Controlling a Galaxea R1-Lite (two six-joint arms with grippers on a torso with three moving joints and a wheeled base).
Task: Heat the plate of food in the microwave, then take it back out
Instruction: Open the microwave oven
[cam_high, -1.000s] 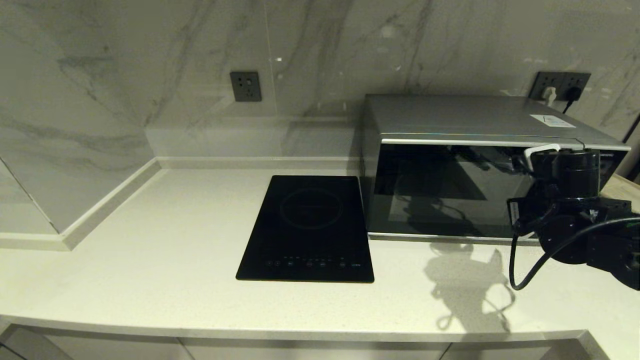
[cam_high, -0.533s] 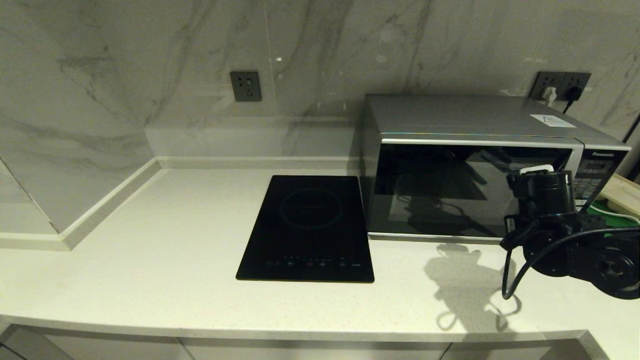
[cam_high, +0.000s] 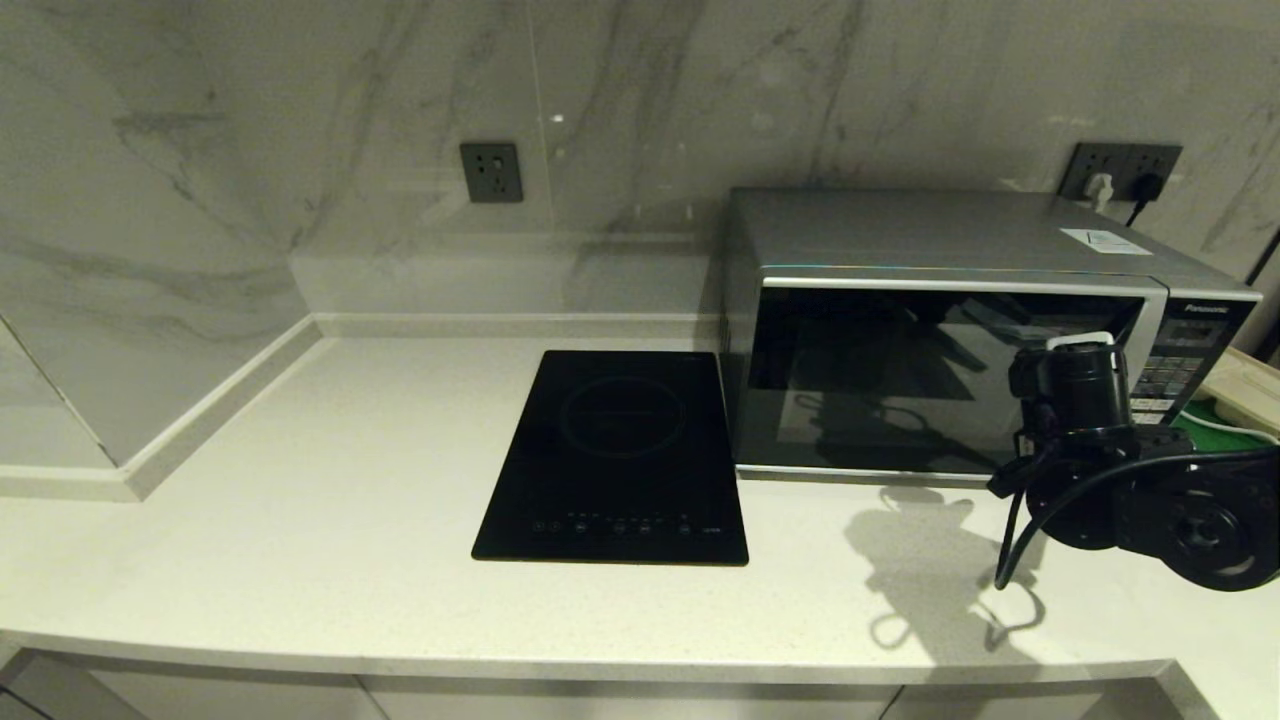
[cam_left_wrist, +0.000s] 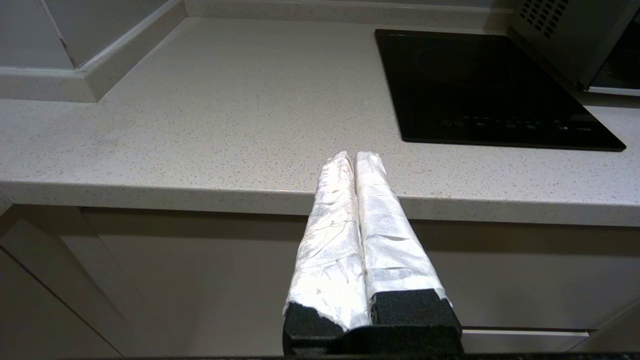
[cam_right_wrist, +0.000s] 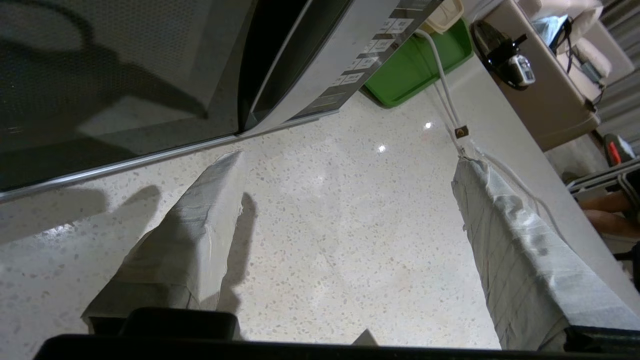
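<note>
The silver-grey microwave stands at the back right of the counter with its dark glass door shut. The plate of food is hidden. My right gripper hangs in front of the microwave's lower right, by the keypad panel. In the right wrist view the right gripper is open, with only bare counter between its taped fingers, close to the microwave's bottom edge. My left gripper is shut on nothing and parked at the counter's front edge.
A flat black induction hob lies left of the microwave. A green tray holding a beige object sits right of the microwave, and a white cable runs from there over the counter. The marble wall stands behind.
My right gripper has dropped from the top right of the microwave door to its lower right, drawn back a little, and its jaws have spread wider. The left arm has not moved.
</note>
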